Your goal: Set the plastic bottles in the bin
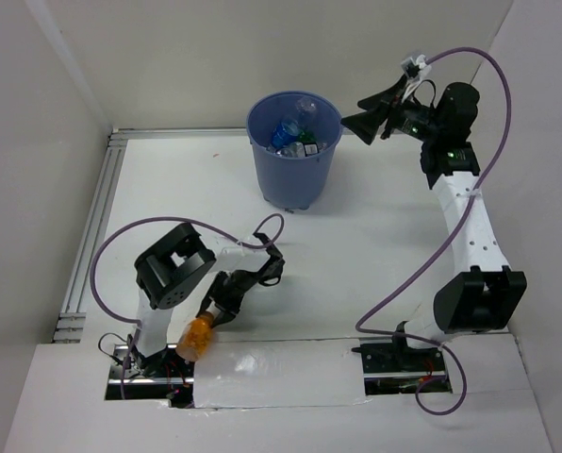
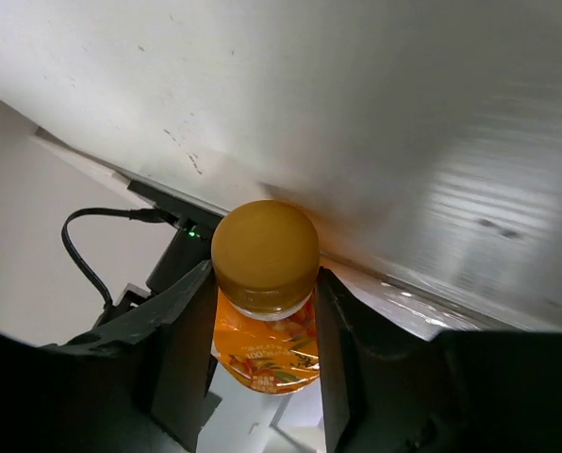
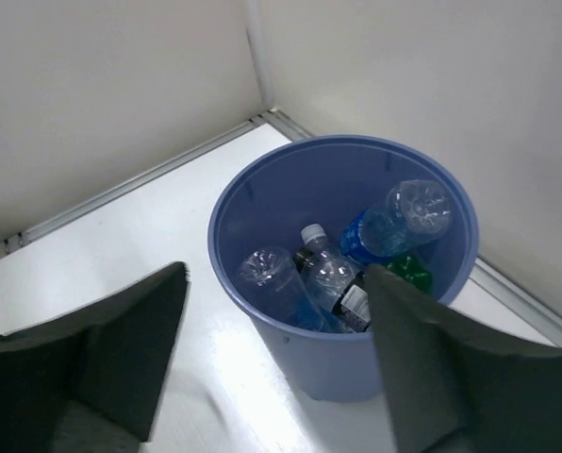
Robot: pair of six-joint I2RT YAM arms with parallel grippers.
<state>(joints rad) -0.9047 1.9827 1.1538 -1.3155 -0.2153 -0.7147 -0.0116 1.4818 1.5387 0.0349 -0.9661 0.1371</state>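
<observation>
The blue bin [image 1: 293, 175] stands at the back middle of the table and holds several plastic bottles: clear ones [image 3: 279, 280], a blue-wrapped one [image 3: 380, 229] and a green one [image 3: 411, 271]. My left gripper [image 1: 215, 316] is at the near left, shut on an orange bottle [image 1: 197, 336]; in the left wrist view both fingers press the orange bottle [image 2: 266, 283] just below its rounded end. My right gripper [image 1: 356, 125] hangs open and empty just right of the bin's rim [image 3: 226, 193], above the table.
White walls close in the table on three sides. A metal rail [image 1: 88, 236] runs along the left edge. Purple cables loop from both arms. The arm bases sit in a white ledge [image 1: 281, 368] at the near edge.
</observation>
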